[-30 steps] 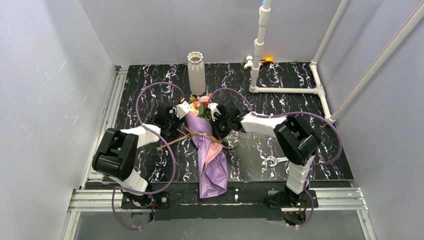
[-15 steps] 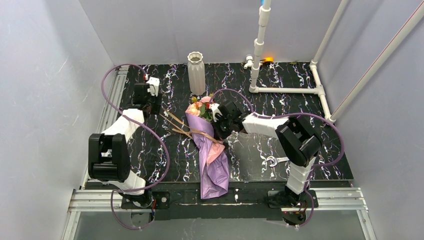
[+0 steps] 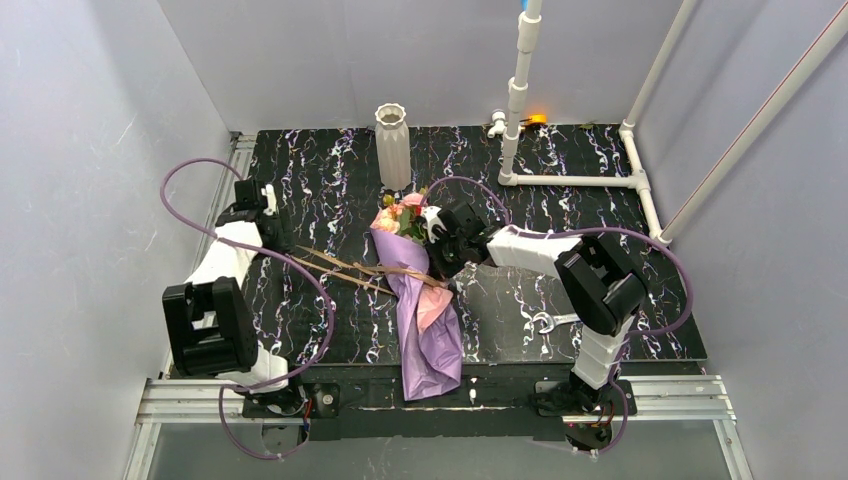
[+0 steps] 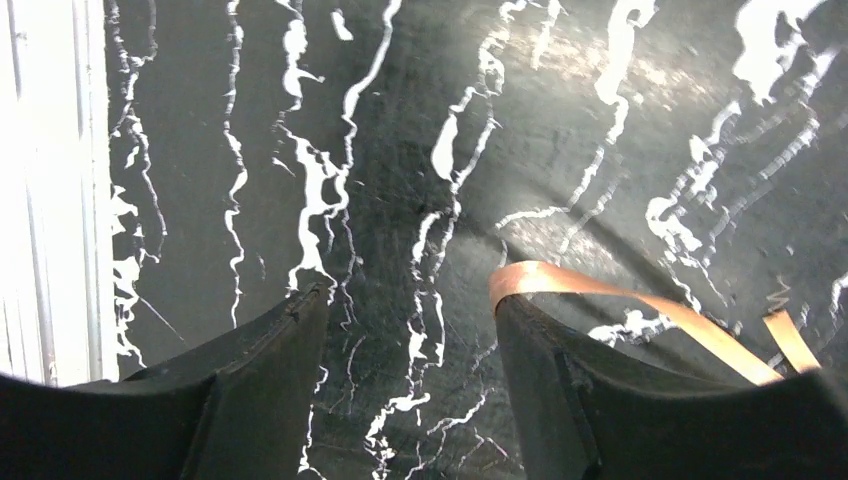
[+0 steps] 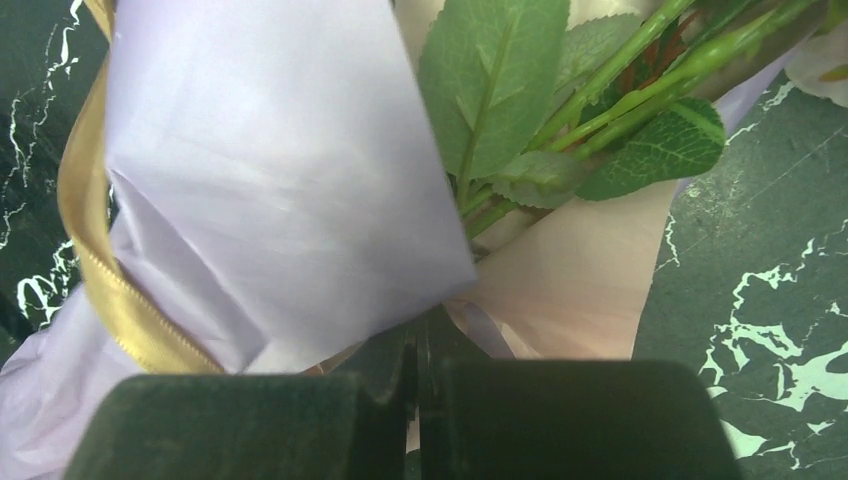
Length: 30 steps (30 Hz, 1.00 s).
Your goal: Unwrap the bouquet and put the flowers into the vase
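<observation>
Purple-and-pink crinkly paper wraps the bouquet [image 3: 425, 330], which lies on the middle of the black, white-veined table [image 3: 520, 290]. Its pink and peach roses [image 3: 400, 212] point toward the tall ribbed white vase [image 3: 393, 148], which stands upright near them at the far side. The right gripper [image 5: 418, 345] is clenched on a fold of the paper beside the green stems. Thin tan-gold ribbon [image 3: 335, 263] trails leftward from the bouquet's waist to the left gripper [image 4: 410, 300], which is near the table's left edge with jaws apart, grasping nothing. The ribbon's looped end lies against one fingertip [image 4: 520, 320].
</observation>
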Available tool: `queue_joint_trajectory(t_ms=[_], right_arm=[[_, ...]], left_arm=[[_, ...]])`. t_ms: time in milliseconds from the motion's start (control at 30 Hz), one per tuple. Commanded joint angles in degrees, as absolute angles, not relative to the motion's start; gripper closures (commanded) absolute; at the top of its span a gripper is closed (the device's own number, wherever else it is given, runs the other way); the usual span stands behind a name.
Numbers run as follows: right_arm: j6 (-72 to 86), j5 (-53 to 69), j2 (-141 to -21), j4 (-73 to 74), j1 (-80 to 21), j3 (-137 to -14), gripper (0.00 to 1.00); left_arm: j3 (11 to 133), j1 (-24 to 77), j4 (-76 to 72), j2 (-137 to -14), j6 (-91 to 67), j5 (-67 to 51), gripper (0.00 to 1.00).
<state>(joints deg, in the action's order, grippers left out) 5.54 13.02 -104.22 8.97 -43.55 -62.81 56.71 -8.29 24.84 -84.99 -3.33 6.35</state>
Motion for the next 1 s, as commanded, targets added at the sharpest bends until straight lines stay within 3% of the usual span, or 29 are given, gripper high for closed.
queue_joint_trajectory(t_ms=[0, 133, 267, 600, 967], right_arm=[[8.4, 14.5, -101.2, 9.4, -43.3, -64.0, 0.98], [9.7, 16.2, -100.2, 8.9, -43.3, -66.2, 0.85], [10.5, 16.6, -99.1, 9.3, -43.3, -68.6, 0.77], [10.8, 17.0, -94.5, 10.3, -43.3, -72.1, 0.64], [-10.0, 27.2, -89.5, 18.1, -44.0, -71.5, 0.61]], left_arm=[[55.3, -7.8, 26.5, -78.3, 5.5, -5.0, 0.36], [53.5, -7.4, 24.1, -74.3, 19.9, -22.8, 0.32], [52.8, -6.1, 24.1, -73.5, 27.2, -31.1, 0.31], [53.3, -4.3, 24.7, -74.7, 28.5, -31.2, 0.33], [52.7, -4.2, 28.3, -69.7, 30.5, -33.6, 0.29]])
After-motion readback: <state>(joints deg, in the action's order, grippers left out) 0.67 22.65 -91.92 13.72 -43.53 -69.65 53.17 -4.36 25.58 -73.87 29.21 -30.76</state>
